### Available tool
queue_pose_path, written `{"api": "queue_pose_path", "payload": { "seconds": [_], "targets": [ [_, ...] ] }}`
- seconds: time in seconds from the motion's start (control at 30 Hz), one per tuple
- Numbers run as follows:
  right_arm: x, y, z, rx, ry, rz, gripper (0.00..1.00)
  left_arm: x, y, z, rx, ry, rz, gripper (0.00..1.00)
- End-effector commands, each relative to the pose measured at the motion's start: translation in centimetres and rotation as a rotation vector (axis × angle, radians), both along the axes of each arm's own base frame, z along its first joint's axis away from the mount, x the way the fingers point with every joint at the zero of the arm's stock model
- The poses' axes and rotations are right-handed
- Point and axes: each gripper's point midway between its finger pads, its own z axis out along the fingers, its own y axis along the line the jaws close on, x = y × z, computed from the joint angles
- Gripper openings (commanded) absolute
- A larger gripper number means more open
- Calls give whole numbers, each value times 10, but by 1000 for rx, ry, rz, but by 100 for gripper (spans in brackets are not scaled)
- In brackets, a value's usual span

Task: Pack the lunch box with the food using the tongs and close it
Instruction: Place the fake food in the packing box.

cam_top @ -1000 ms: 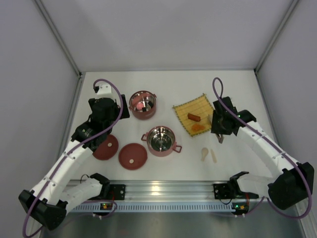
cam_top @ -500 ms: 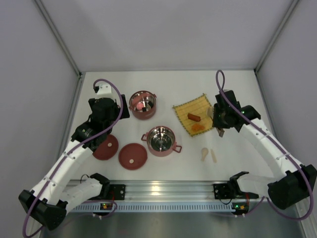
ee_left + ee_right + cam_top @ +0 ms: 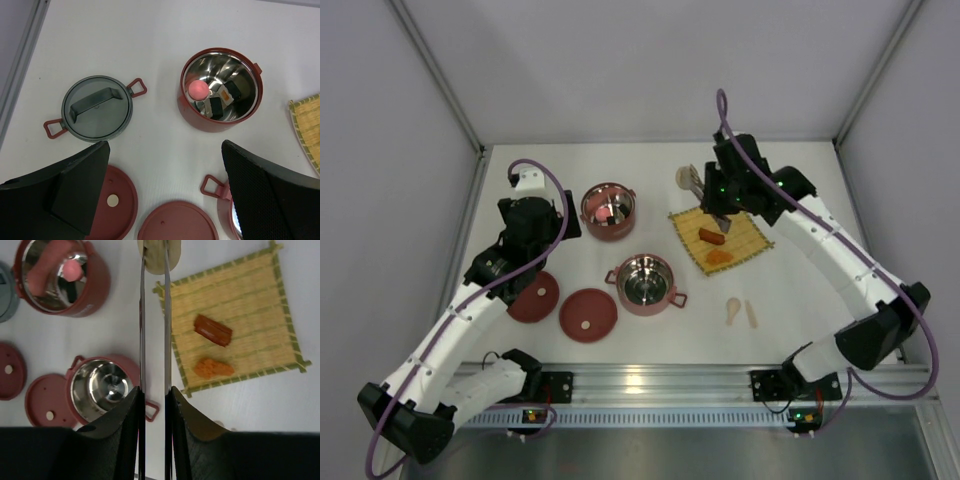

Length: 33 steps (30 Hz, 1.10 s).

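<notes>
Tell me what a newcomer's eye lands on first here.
The right tool grips the tongs, a cream piece between their tips, just past a corner of the yellow mat. On the mat lie a sausage and an orange piece; the far bowl holds a pink round and black-and-white rolls.

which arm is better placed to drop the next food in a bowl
Right: the right gripper is shut on the tongs, which pinch a cream piece near the far bowl. The left gripper is open, over the lids.
</notes>
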Motion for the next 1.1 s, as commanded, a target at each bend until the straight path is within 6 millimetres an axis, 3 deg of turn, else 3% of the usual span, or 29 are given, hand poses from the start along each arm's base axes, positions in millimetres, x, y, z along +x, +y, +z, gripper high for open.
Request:
{"api": "queue_pose_path", "payload": {
  "seconds": [0.0,0.03,0.1,0.13,0.17,0.23,0.33,0.5,1.07],
  "targets": [
    [7,59,22,57,-43,102,5,4,2,12,-6,-34,17,99],
    [5,77,35,77,-70,139,5,4,2,12,-6,-34,17,99],
    [10,101,28,73,-53,171,5,4,2,12,-5,-35,19,99],
    [7,116,38,92,-70,204,5,4,2,12,-6,-35,19,99],
    [9,129,29,83,-51,221,5,4,3,11,-4,-34,20,99],
    [4,152,34,95,-57,267,6,4,3,11,-4,-34,20,99],
    [0,182,15,79,-21,318,9,4,2,11,-3,-32,20,99],
    [-1,197,0,70,2,343,18,4,2,10,-3,-30,15,99],
    [3,198,-4,51,-1,342,39,4,2,11,-3,-32,15,99]
  ]
}}
